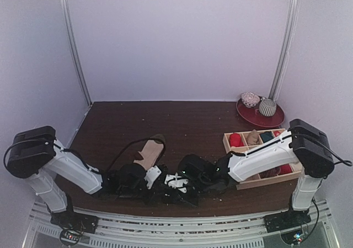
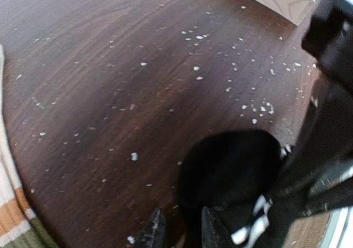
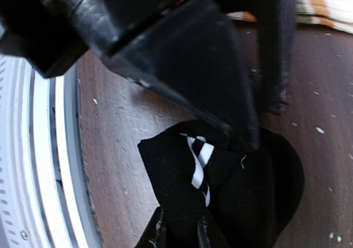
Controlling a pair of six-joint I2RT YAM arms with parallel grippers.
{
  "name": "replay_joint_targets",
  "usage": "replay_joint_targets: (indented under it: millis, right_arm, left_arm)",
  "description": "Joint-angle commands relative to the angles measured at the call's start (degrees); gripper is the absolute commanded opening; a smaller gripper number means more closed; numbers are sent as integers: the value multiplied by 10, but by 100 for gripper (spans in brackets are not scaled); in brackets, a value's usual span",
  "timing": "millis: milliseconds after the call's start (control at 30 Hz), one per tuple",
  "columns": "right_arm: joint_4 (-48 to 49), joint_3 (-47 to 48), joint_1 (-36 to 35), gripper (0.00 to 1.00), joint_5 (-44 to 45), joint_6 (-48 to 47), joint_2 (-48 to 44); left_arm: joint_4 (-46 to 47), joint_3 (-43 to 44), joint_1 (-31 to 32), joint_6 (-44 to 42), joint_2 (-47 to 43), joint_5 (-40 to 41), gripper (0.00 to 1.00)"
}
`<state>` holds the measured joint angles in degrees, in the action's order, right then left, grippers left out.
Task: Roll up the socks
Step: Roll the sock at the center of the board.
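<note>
The short black sock with white cuff stripes lies bunched on the dark wooden table near its front edge, between the two arms. My right gripper is shut on a fold of it near the cuff. My left gripper stands over the sock's other side, its jaws a little apart, with table and the sock's edge showing in the gap. The long tan sock lies flat just behind the left gripper. Its striped end shows at the left wrist view's edge.
A wooden compartment tray with small rolled bundles stands at the right. A red plate with two patterned balls sits behind it. The white front rail runs close by the sock. White specks dot the table.
</note>
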<state>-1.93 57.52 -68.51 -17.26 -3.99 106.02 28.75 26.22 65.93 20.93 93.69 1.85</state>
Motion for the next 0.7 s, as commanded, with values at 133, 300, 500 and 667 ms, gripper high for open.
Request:
replay_joint_targets:
  millis: [133,300,500,667]
  right_arm:
    - [-261,69,26,16,-143,45,105]
    - [-210,30,77,15,-227,71,132]
    - [-193,23,90,15,-211,89,149]
    - [-197,25,92,15,-174,97,167]
  left_arm:
    - [53,-62,-2,-2,-21,3,23]
    - [22,-97,-2,10,-87,69,33]
    - [33,-135,15,-21,-202,55,35]
    - [107,-165,60,-61,-229,11,41]
